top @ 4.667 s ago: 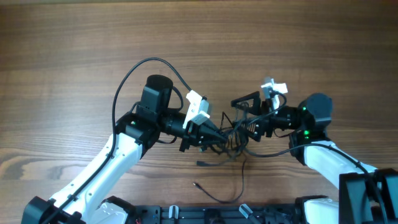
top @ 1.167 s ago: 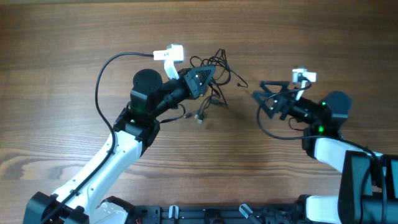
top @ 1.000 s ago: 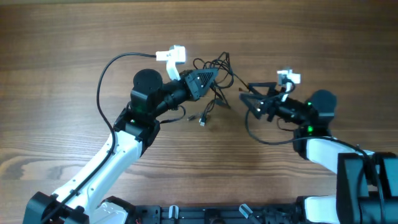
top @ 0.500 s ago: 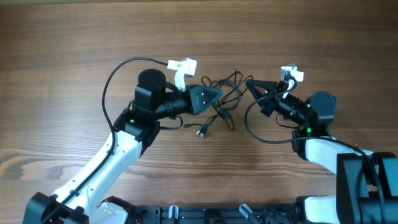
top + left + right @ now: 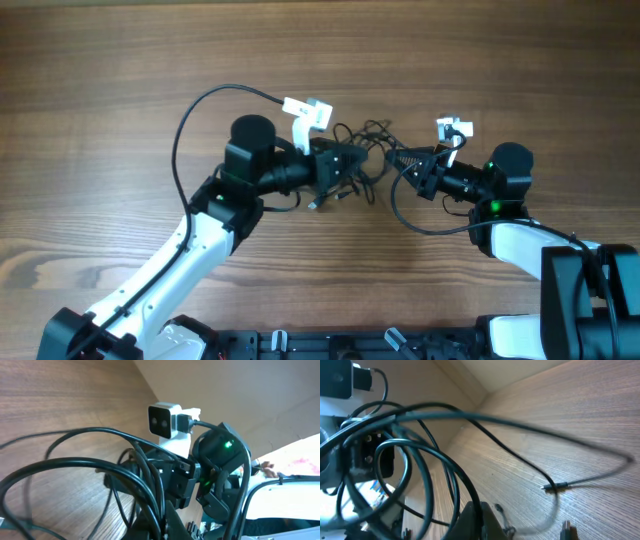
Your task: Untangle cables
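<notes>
Both arms have the knot of cables between them, mid-bench.

The cables (image 5: 365,150) sit about halfway between the bench's (image 5: 100,80) left and right edges, a little nearer the far edge than the robot's side, and seem lifted clear of the wood. The left tool (image 5: 350,161) is pressed together on a clump of loops. The right tool (image 5: 394,158) faces it from just beside and looks pinched on a strand too, since in its own camera a cord runs straight into the closed tip. I'd say gripping from opposite sides is meant to let them draw the knot apart. The bundle's long axis runs left to right along the bench, and one loose plug end (image 5: 317,204) trails toward the near edge.
</notes>
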